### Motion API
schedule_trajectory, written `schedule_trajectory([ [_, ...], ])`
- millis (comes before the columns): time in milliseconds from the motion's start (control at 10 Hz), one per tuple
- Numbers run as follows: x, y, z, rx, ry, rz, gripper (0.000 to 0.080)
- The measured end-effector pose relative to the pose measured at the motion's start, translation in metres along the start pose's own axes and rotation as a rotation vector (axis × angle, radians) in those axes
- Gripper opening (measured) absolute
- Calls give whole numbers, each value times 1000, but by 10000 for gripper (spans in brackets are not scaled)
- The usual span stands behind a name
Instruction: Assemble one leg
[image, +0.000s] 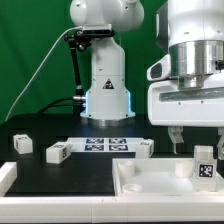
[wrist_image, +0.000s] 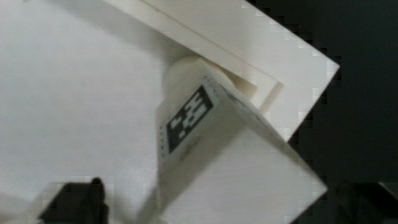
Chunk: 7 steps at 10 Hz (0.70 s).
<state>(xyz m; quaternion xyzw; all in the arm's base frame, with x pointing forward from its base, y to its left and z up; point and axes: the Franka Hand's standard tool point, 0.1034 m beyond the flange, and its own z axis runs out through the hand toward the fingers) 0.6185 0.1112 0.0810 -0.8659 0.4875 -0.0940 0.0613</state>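
Gripper (image: 190, 143) hangs at the exterior view's right above the large white tabletop piece (image: 150, 182), its two fingers spread apart and the top of the leg (image: 204, 164) between them. That leg is a small chunky white block with a black-and-white square tag on its face, resting on the tabletop piece near its right end; the wrist view shows it (wrist_image: 222, 125) tilted against the flat white panel (wrist_image: 71, 110). Other small white blocks (image: 58, 151) lie near the marker board (image: 104, 145) on the black bench (image: 70, 178).
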Motion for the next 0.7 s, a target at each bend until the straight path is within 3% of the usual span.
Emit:
schedule_trajectory([
  [700, 0, 0, 0, 0, 0, 0, 649],
])
